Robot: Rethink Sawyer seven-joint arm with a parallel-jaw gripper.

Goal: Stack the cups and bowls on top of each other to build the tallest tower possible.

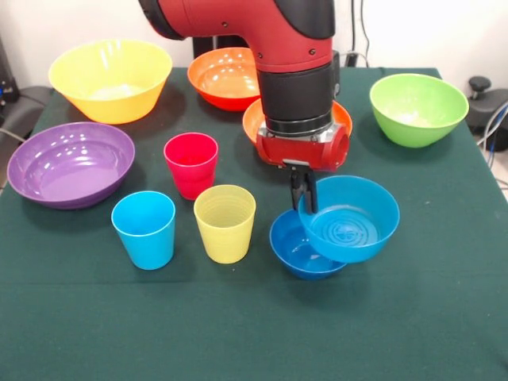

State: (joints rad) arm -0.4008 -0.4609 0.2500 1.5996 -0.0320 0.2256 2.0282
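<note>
Pincer (304, 193) pinching glossy round bowl (351, 220)

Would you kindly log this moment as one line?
claw: shut on glossy lighter blue plastic bowl | bowl: tilted, lifted over dark blue plastic bowl | cups: unstacked

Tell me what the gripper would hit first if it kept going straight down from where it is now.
Likely the darker blue bowl beneath it: the gripper, shut on the lighter blue bowl's rim, holds that bowl tilted just above. Depth is uncertain from one view.
</note>
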